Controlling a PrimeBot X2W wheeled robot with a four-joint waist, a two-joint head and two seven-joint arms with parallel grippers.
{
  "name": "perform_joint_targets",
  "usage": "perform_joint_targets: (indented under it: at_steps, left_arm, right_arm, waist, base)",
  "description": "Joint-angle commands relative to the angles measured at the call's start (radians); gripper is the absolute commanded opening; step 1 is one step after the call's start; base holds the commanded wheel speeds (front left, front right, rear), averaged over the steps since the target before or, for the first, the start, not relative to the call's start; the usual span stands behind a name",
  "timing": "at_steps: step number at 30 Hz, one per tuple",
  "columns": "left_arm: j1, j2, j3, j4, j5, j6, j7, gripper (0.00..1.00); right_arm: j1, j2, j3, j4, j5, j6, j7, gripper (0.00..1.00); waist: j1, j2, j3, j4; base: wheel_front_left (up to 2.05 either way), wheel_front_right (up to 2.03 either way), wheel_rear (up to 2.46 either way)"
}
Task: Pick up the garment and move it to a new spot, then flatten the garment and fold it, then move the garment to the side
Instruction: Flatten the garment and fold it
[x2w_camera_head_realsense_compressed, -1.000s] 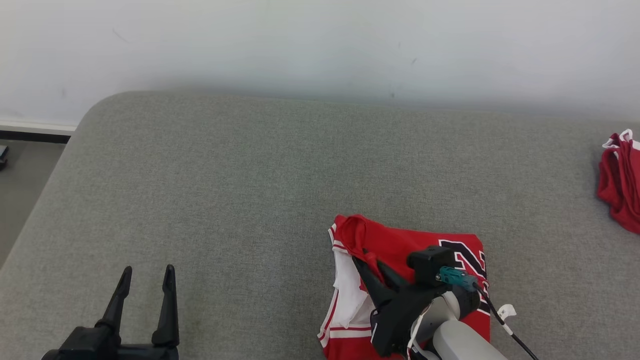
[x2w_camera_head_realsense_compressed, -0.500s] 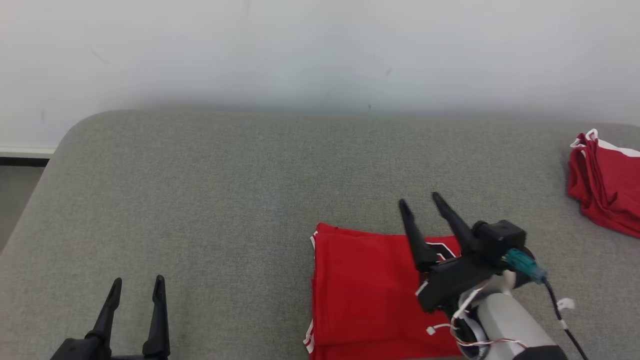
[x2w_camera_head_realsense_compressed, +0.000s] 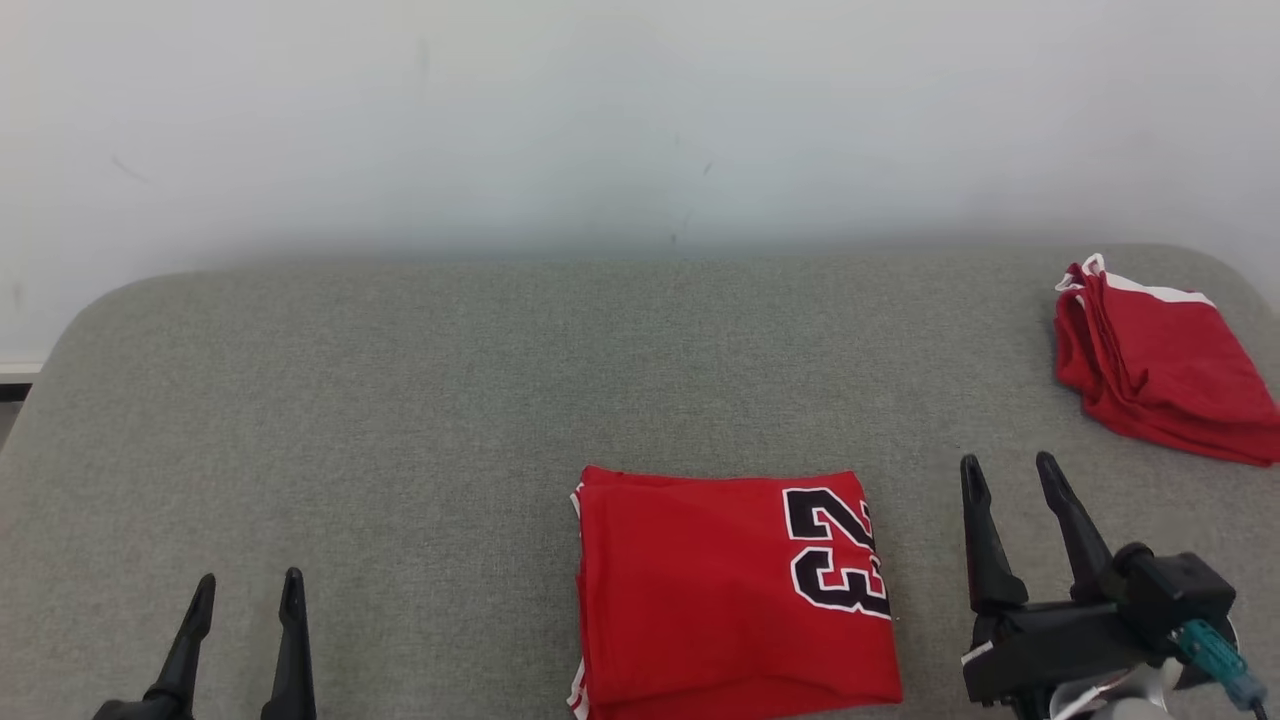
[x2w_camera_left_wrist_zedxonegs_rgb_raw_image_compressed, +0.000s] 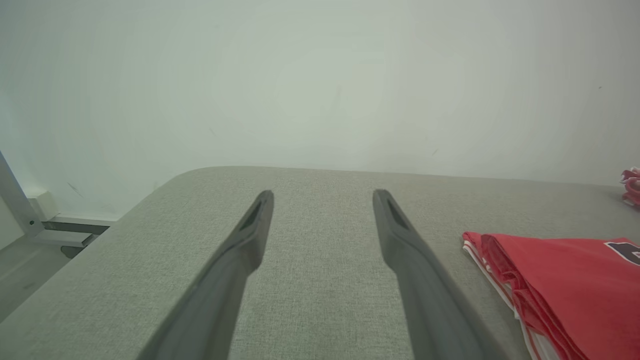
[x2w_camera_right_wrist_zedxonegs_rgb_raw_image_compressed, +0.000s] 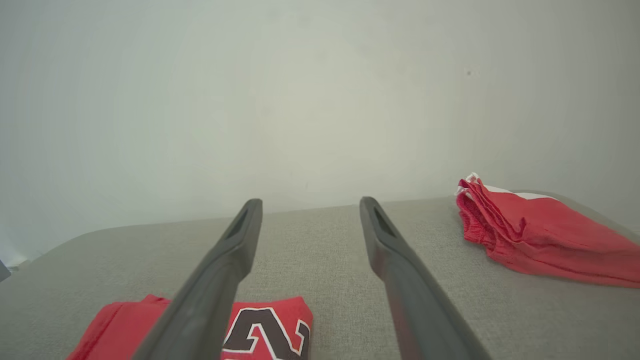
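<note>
A red jersey (x2w_camera_head_realsense_compressed: 725, 595) with a black-and-white number lies folded into a flat rectangle on the grey cushion (x2w_camera_head_realsense_compressed: 480, 400), near its front edge; its folded edge shows at the right of the left wrist view (x2w_camera_left_wrist_zedxonegs_rgb_raw_image_compressed: 560, 285) and its number at the bottom of the right wrist view (x2w_camera_right_wrist_zedxonegs_rgb_raw_image_compressed: 265, 327). My right gripper (x2w_camera_head_realsense_compressed: 1008, 475) stands open just right of the jersey, apart from it, with nothing between its fingers. Far to the jersey's left, my left gripper (x2w_camera_head_realsense_compressed: 248, 590) is open and empty above the bare cushion.
A second red garment (x2w_camera_head_realsense_compressed: 1150, 365) with white trim lies bunched at the cushion's far right, also in the right wrist view (x2w_camera_right_wrist_zedxonegs_rgb_raw_image_compressed: 535, 232). A pale wall (x2w_camera_head_realsense_compressed: 640, 120) runs behind the cushion. The cushion's rounded left corner (x2w_camera_left_wrist_zedxonegs_rgb_raw_image_compressed: 165, 187) drops to the floor.
My right gripper let go of the jersey's edge, lifted and drew back to the right, standing open. The jersey now lies folded flat. The head camera has shifted, so the whole view moved.
</note>
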Motion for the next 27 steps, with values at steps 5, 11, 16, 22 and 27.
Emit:
perform_joint_targets:
  at_steps: [5,11,16,22,27]
  left_arm:
    - [0.014,0.010,0.008,-0.007,0.008,0.001,-0.003,1.00]
    - [0.022,0.023,-0.010,-0.004,0.003,0.001,-0.003,1.00]
    - [0.032,0.037,-0.028,0.013,0.011,0.001,-0.003,1.00]
    - [0.029,0.042,-0.034,0.024,0.016,0.001,-0.003,1.00]
    - [0.024,0.044,-0.034,0.028,0.019,0.001,-0.003,1.00]
  right_arm:
    - [0.104,0.023,-0.033,-0.071,-0.021,-0.003,0.004,1.00]
    - [0.175,0.038,-0.035,-0.110,-0.046,-0.003,0.007,1.00]
    - [0.196,0.044,-0.029,-0.121,-0.057,-0.003,0.017,1.00]
    - [0.200,0.045,-0.022,-0.123,-0.070,-0.003,0.035,1.00]
    - [0.204,0.046,-0.017,-0.126,-0.077,-0.003,0.049,1.00]
  waist:
    - [0.0000,0.0000,-0.012,-0.022]
    - [0.0000,0.0000,-0.019,-0.031]
    - [0.0000,0.0000,-0.031,-0.034]
    - [0.0000,0.0000,-0.037,-0.026]
    - [0.0000,0.0000,-0.039,-0.018]
  base:
    - [0.00,0.00,0.00]
    - [0.00,0.00,0.00]
    - [0.00,0.00,0.00]
    - [0.00,0.00,0.00]
    - [0.00,0.00,0.00]
